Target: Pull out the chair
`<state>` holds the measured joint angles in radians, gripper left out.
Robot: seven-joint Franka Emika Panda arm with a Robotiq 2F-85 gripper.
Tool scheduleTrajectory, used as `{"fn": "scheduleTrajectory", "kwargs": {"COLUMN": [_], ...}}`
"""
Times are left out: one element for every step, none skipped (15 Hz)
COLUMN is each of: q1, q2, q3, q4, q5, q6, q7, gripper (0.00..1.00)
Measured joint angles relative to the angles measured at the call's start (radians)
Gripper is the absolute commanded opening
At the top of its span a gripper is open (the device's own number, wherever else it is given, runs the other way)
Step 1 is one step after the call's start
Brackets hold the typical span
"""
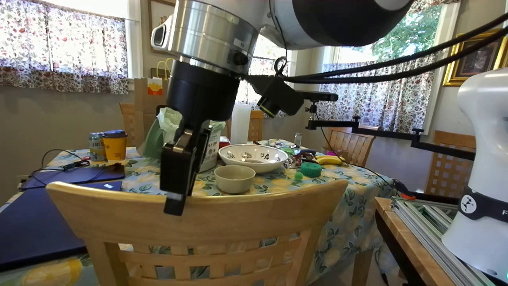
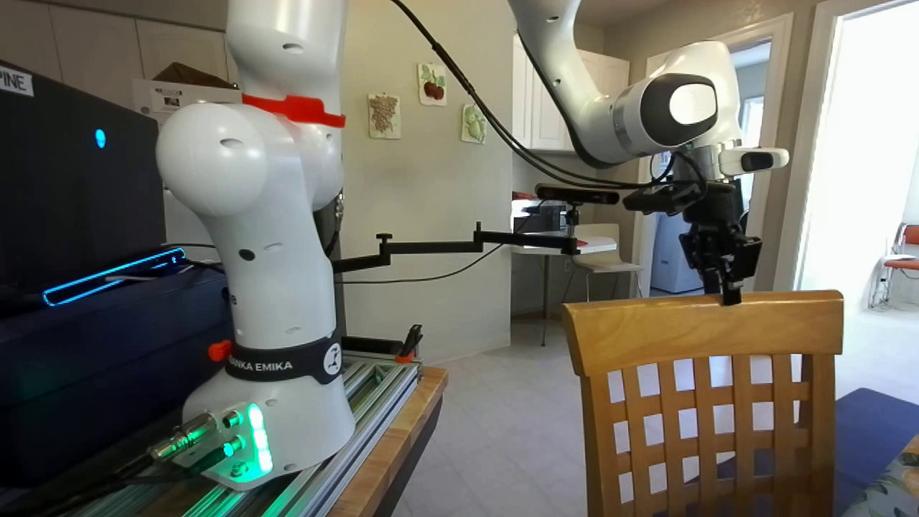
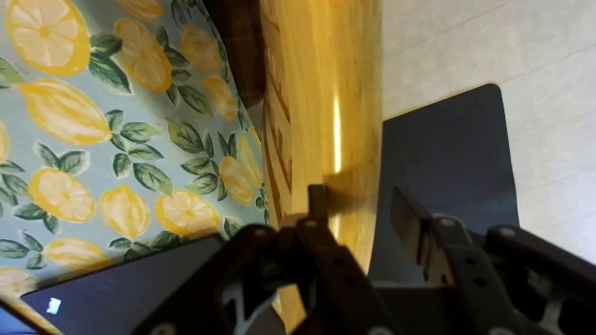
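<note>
The chair is light-tan wood with a broad curved top rail and a slatted back. It stands upright at the table in both exterior views. Its top rail runs down the middle of the wrist view. My black gripper points down at the rail, and it also shows in an exterior view. In the wrist view the gripper has its fingers spread. One finger overlaps the rail on the table side, the other is beyond its outer edge. Contact with the wood cannot be told.
The lemon-print table holds a cream bowl, a larger patterned bowl, bananas and a yellow cup. Dark blue flat boards lie left of the chair. The robot's wooden bench stands beside the table.
</note>
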<state>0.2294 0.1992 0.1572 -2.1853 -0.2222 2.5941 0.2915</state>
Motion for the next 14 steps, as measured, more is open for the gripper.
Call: {"fn": "scheduleTrajectory", "kwargs": {"q1": [0.009, 0.017, 0.024, 0.031, 0.036, 0.041, 0.047, 0.052, 0.058, 0.063, 0.067, 0.072, 0.074, 0.076], "q2": [0.005, 0.010, 0.013, 0.016, 0.018, 0.021, 0.023, 0.025, 0.026, 0.028, 0.029, 0.032, 0.035, 0.038], "q3": [-0.006, -0.012, -0.016, -0.020, -0.024, -0.027, -0.032, -0.037, -0.044, -0.051, -0.058, -0.066, -0.073, -0.079], "q4": [0.000, 0.000, 0.000, 0.000, 0.000, 0.000, 0.000, 0.000, 0.000, 0.001, 0.001, 0.003, 0.006, 0.009], "q5": [-0.021, -0.038, -0.047, -0.054, -0.065, -0.076, -0.088, -0.099, -0.112, -0.129, -0.147, -0.165, -0.182, -0.195], "q6": [0.001, 0.001, 0.001, 0.001, 0.001, 0.001, 0.001, 0.001, 0.001, 0.000, 0.000, -0.001, -0.002, -0.002], "q7": [0.028, 0.054, 0.074, 0.091, 0.110, 0.128, 0.147, 0.161, 0.180, 0.201, 0.222, 0.243, 0.262, 0.277], "gripper": [0.82, 0.89, 0.95, 1.00, 1.00, 1.00, 1.00, 1.00, 1.00, 1.00, 1.00, 1.00, 0.75, 0.74]}}
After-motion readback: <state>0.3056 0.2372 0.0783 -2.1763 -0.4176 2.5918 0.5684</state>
